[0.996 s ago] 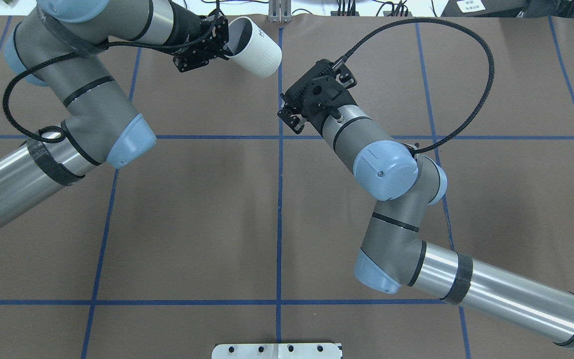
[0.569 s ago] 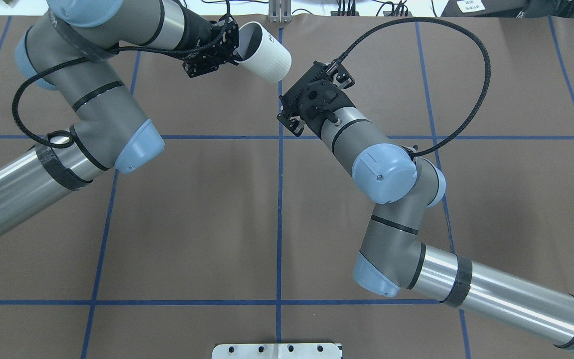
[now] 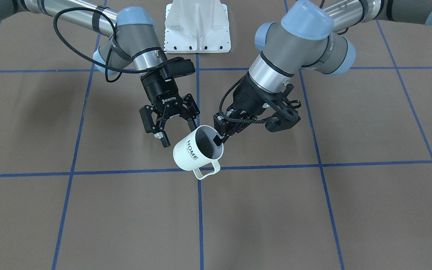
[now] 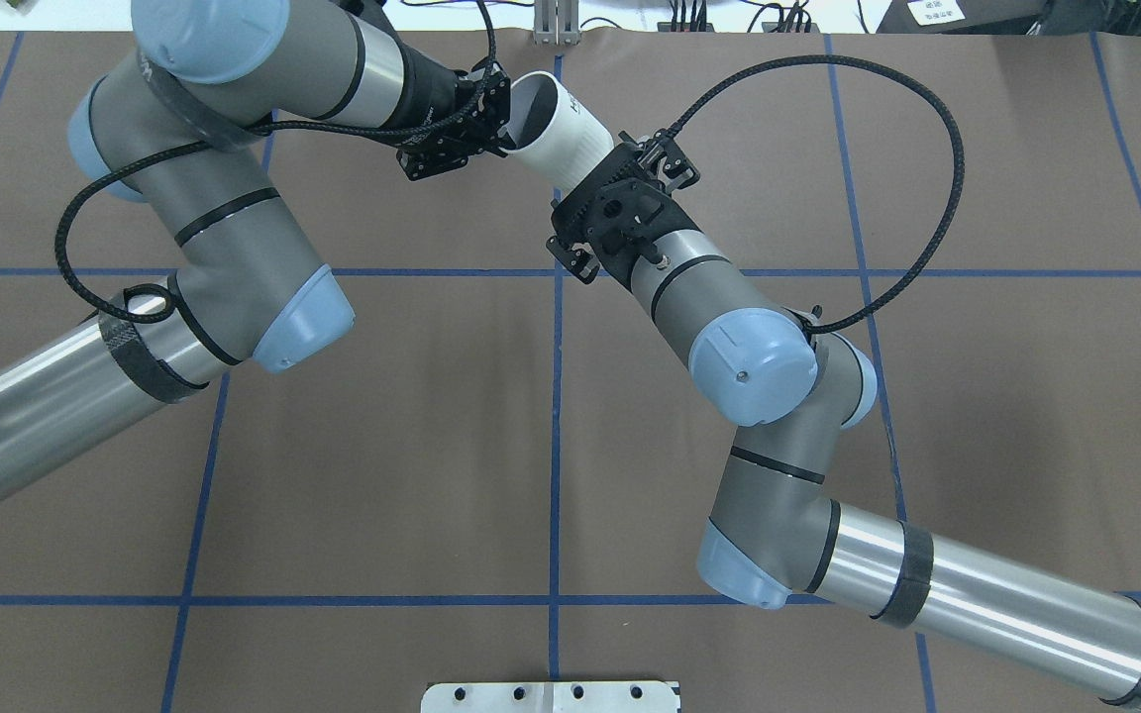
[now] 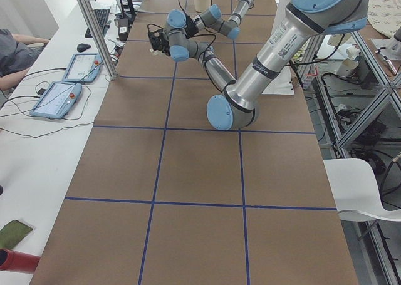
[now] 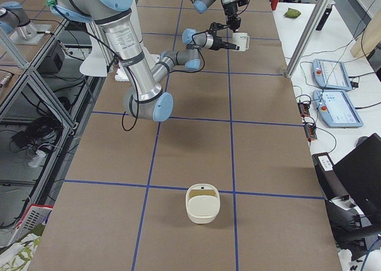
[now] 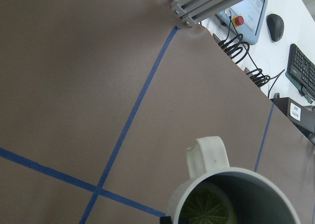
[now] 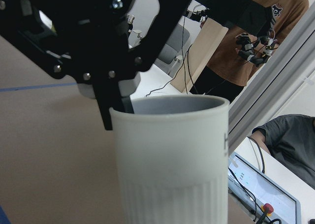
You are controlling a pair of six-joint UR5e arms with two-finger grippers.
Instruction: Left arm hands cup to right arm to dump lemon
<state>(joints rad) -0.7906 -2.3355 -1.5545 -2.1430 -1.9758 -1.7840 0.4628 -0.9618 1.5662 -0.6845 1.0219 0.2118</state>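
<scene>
The cup, white and ribbed with "HOME" on its side, hangs tilted above the table with its handle toward the front. My left gripper is shut on its rim, one finger inside. A lemon slice lies in the cup's dark inside. My right gripper, marked ROBOTIQ, is open, its fingertips just short of the cup's ribbed side. From overhead the cup runs under the right wrist, which hides the right fingers. The cup's wall fills the lower middle of the right wrist view.
A white bowl stands on the table near the robot's right end. The white mounting plate sits between the arm bases. A metal post, tablets and a standing person are past the table's far edge.
My left arm has carried the cup rightward, toward the right gripper. The right wrist has barely moved, and the cup's base now lies under the right wrist.
</scene>
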